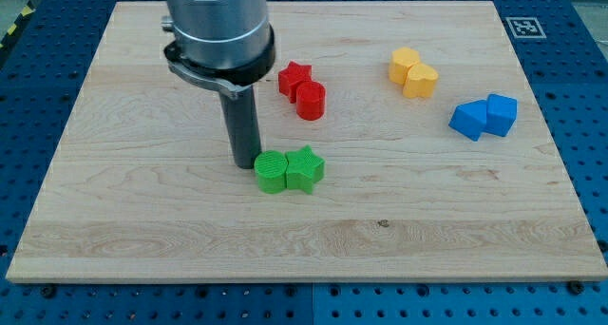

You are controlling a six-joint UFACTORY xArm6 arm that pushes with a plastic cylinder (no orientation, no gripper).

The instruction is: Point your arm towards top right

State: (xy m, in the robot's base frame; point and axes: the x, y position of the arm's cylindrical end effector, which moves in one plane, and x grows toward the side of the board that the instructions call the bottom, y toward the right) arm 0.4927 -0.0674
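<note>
My tip (245,163) rests on the wooden board (142,230) left of centre. It stands just left of a green round block (272,172), close to or touching it. A green star block (305,168) sits against that block's right side. A red star block (294,79) and a red round block (311,101) lie together above and right of the tip. A yellow pair (413,73) of blocks sits toward the view's top right. Two blue blocks (484,117) lie at the view's right.
The arm's grey cylinder body (217,26) hangs over the board's upper left and hides part of it. A black-and-white marker tag (524,27) sits at the board's top right corner. Blue perforated table surrounds the board.
</note>
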